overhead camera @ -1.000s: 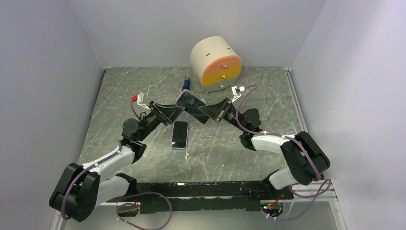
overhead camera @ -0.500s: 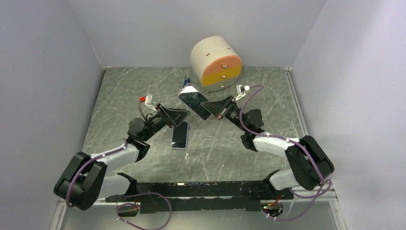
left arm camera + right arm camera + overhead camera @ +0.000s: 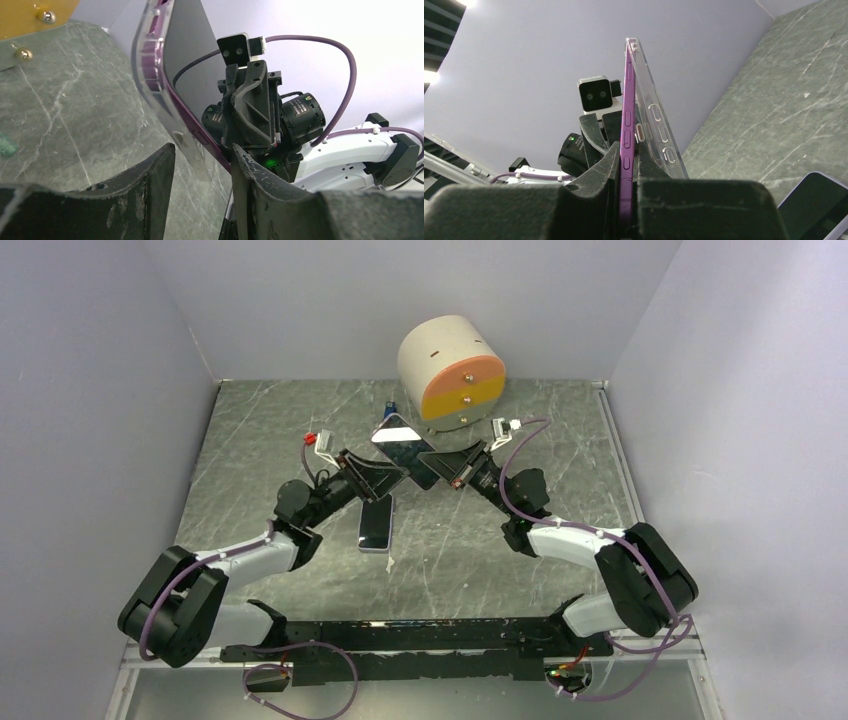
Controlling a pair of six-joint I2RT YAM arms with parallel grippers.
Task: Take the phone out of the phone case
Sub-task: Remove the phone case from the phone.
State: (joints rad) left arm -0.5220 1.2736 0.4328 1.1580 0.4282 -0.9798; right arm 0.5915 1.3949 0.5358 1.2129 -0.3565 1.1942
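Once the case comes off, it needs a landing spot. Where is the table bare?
Bare: the table at its back-left corner, the strip right of the right arm, and the front stretch nearer than the flat phone. Crowded: the middle, where the right gripper clamps the cased phone, the left gripper open at it, the drum just behind.

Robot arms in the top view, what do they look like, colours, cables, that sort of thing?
The left arm and right arm both have white links between bulky black joints, with purple cables looping along them. The left gripper and right gripper are black wedges with dark, scuffed fingers. Each wrist carries a small white camera.
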